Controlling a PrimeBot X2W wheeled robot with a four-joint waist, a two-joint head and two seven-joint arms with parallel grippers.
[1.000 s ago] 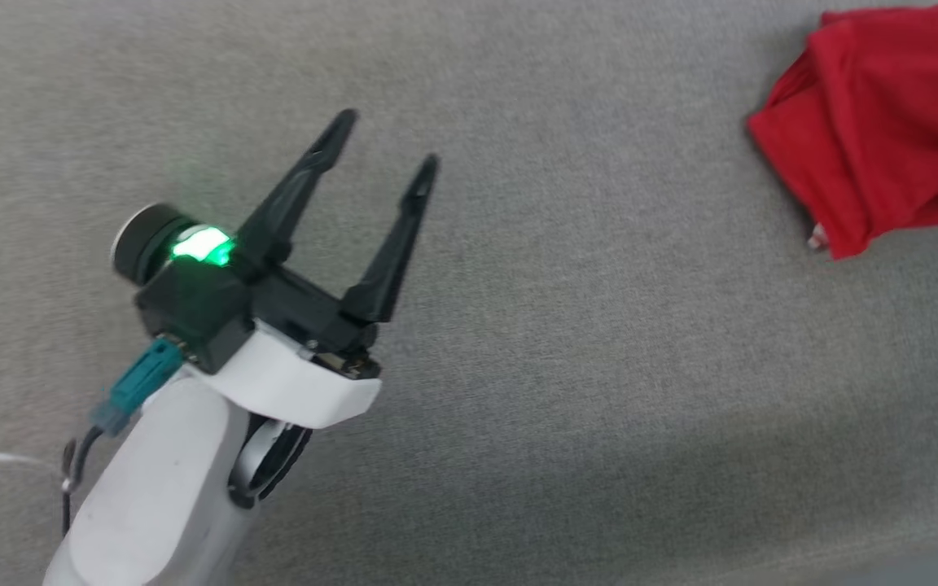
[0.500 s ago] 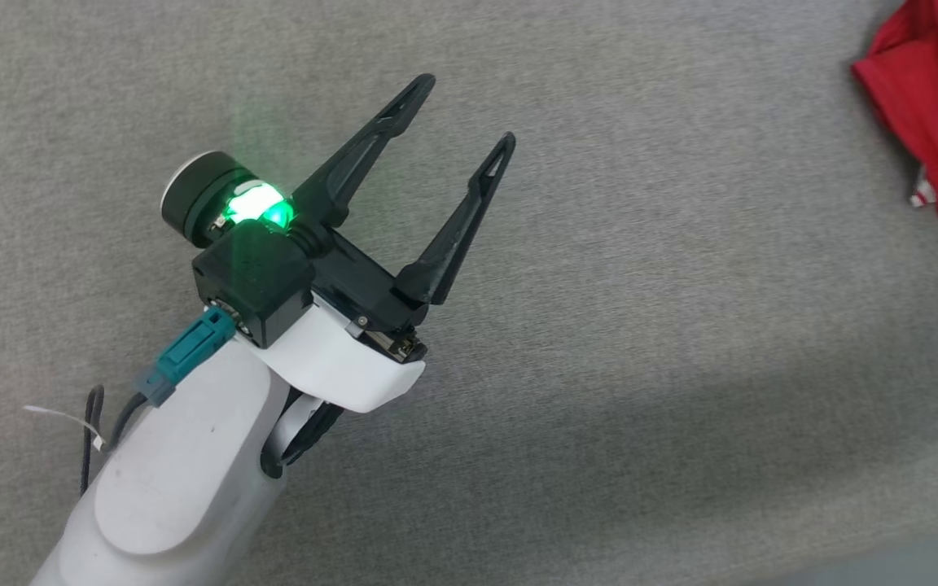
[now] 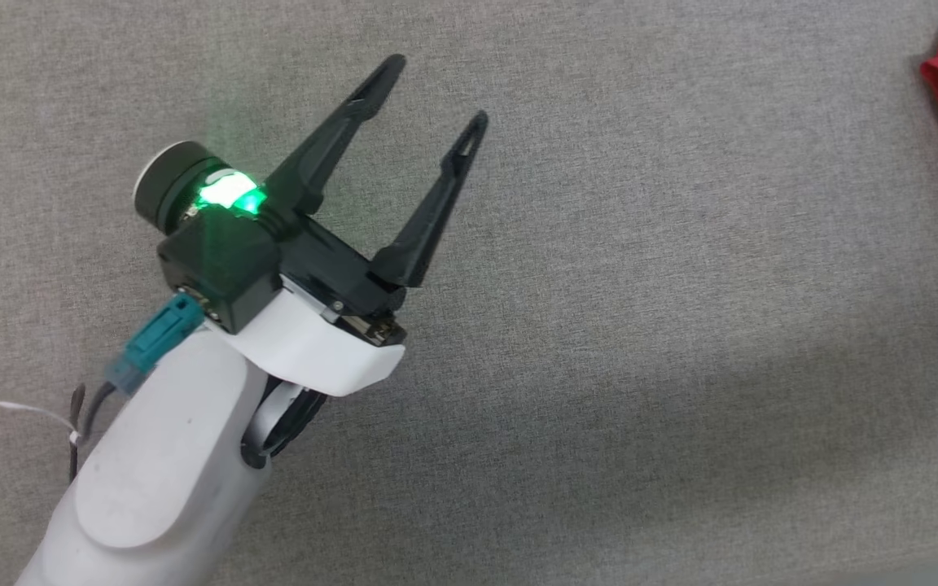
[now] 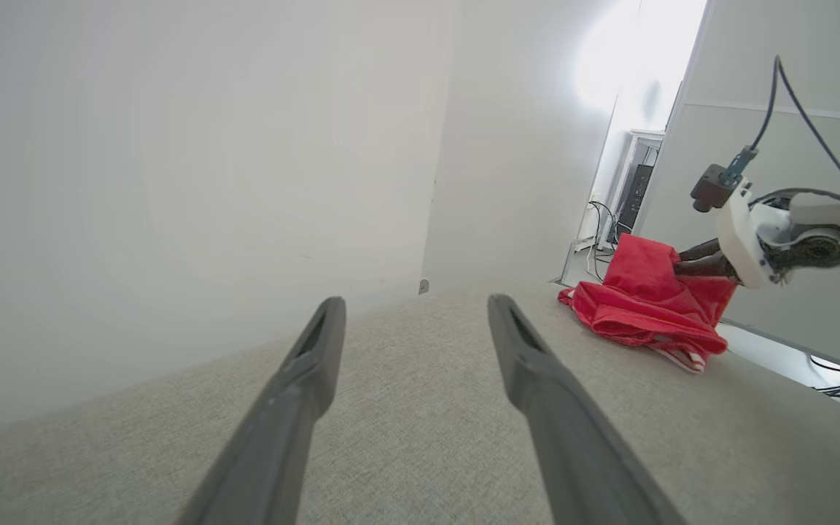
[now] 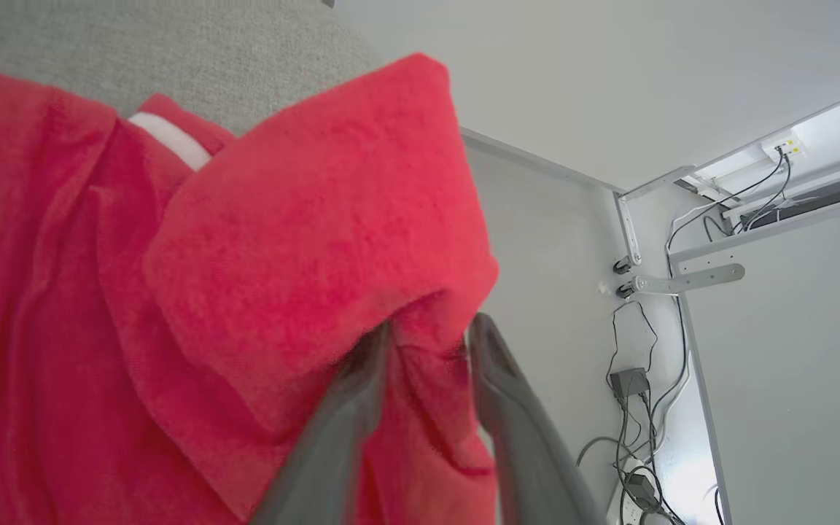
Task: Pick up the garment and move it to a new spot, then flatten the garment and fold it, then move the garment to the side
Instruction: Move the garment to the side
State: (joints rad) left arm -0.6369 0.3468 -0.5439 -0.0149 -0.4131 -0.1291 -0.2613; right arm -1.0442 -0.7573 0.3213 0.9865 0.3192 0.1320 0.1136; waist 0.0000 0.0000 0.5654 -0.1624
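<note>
A desk (image 3: pixel 681 325) covered in grey woven fabric has a plain white wall (image 4: pixel 172 146) rising behind its far edge, while past its side edge dark cables (image 5: pixel 620 445) and a power adapter (image 5: pixel 628 380) lie near a pale metal bracket (image 5: pixel 682 279).

Garment (image 4: pixel 646 306): red.
Trim (image 4: pixel 686 359): red-and-white stripes.
Surface (image 3: pixel 640 325): grey, finely flecked.
Left gripper (image 3: pixel 435 94): black.
Forearm (image 3: pixel 159 456): white.
Connector (image 3: pixel 151 346): teal.
Lamp (image 3: pixel 229 191): green.

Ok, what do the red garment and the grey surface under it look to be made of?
Garment: probably soft knit fabric, matte red with a fuzzy nap; it bunches in limp folds.
Grey surface: seemingly a woven cloth covering, matte, with a fine speckled weave.
</note>
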